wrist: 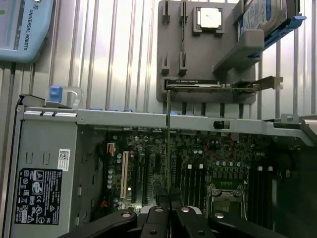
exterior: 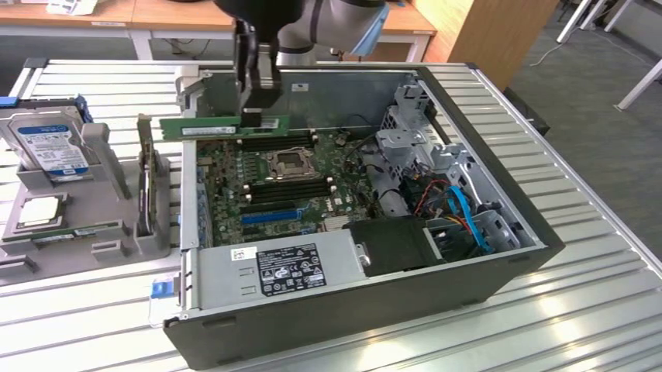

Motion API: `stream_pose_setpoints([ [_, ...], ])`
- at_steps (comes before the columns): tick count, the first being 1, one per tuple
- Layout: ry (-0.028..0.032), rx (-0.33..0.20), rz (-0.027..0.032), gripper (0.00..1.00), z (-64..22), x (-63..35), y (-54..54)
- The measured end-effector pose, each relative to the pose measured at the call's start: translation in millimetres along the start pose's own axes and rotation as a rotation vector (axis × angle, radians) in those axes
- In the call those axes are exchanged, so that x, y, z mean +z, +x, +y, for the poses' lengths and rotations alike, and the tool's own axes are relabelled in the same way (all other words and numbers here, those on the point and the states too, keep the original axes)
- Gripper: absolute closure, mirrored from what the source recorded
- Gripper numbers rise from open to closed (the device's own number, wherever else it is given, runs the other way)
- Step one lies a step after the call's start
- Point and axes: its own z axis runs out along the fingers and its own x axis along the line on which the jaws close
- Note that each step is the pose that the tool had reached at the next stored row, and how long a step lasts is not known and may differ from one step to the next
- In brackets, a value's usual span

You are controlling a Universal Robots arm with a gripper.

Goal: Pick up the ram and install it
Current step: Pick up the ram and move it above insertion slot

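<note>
1. Jaws: clenched on the ram (exterior: pixel 207 127), gripping its upper edge.
2. Ram: held level, suspended below the jaws, over the motherboard (exterior: pixel 229 182) inside the open case (exterior: pixel 414 298).

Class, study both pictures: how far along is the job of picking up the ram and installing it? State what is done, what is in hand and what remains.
Done: the ram is picked up and hangs in the air. In hand: the pincer is shut on it, holding it above the motherboard inside the open case. Left: the ram is not yet seated in any of the memory slots.
</note>
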Motion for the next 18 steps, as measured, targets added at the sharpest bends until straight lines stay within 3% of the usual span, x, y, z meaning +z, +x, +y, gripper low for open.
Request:
stream_pose_setpoints([
  [6,-0.0035,0.0,-0.0001,0.88,-18.2,-1.5,0.6],
  [18,-0.0032,-0.007,0.0004,0.88,-21.1,-1.6,0.7],
])
